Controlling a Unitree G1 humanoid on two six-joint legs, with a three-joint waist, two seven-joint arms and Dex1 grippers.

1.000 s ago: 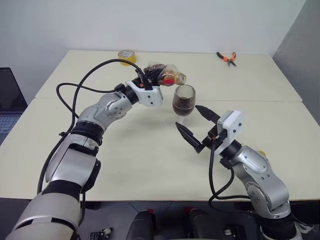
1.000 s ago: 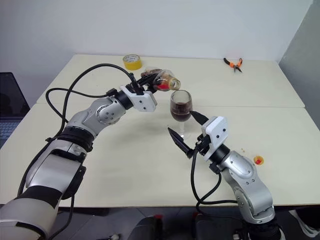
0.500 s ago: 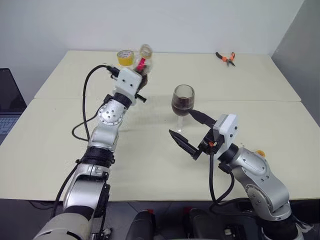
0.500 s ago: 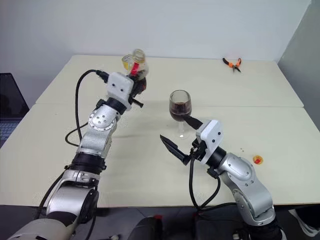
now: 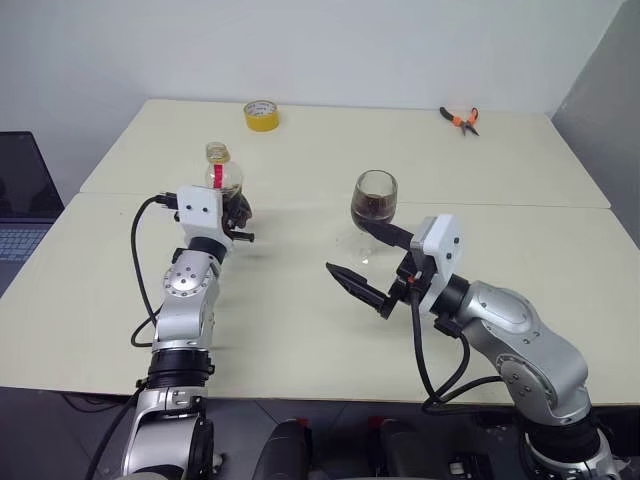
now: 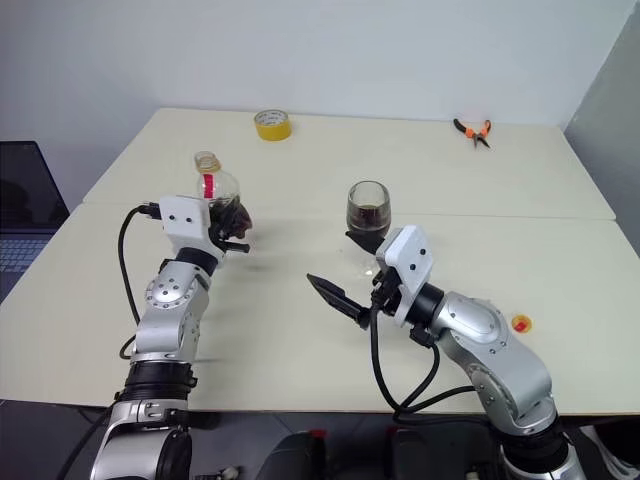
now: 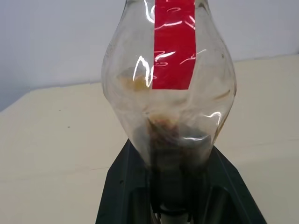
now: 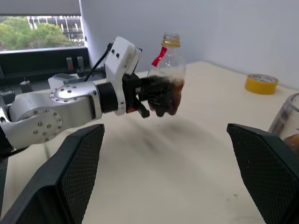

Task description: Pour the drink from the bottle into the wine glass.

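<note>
Cream worktop (image 5: 300, 330): left gripper (image 5: 237, 207) clamps the small clear plastic bottle (image 5: 222, 177) upright; right gripper (image 5: 372, 268) gapes beside the stemmed wine glass (image 5: 373, 200).

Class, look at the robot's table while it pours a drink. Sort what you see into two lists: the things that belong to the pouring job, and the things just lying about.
Belonging to the job:
bottle, held upright in the left claw
wine glass, holding dark drink
right claw, open beside the glass

Just lying about:
yellow tape roll
orange pliers
small orange cap
laptop, beside the table
</note>
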